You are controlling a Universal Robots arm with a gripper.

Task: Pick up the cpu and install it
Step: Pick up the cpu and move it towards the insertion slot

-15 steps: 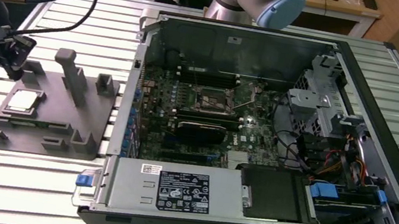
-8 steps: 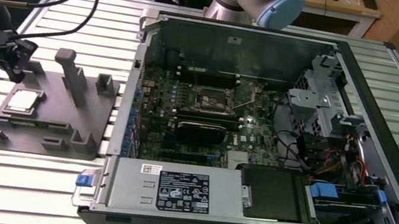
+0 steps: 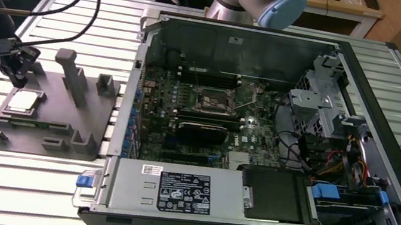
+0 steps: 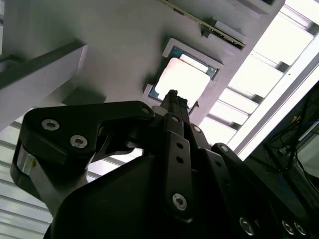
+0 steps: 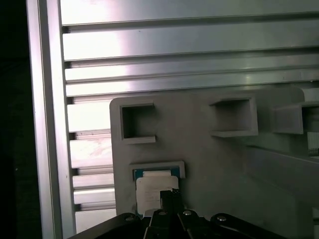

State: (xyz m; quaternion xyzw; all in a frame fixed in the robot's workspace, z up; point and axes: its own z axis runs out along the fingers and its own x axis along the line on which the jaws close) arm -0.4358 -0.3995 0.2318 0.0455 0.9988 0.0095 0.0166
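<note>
In the holder's shallow pocket, on the table beside the open case, the cpu lies flat, shiny top up, not yet lifted. The end effector hangs just above it. Its fingers are drawn together into one narrow tip and hold nothing. In both wrist views that tip seems to sit over the chip's edge rather than its middle.

To pick well, I judge, the tip should centre over the cpu. The fingers should part enough to straddle opposite edges and come down square, so the chip neither tilts nor scrapes the pocket wall.

The arm reaches over the holder, wrist pointing nearly straight down.
</note>
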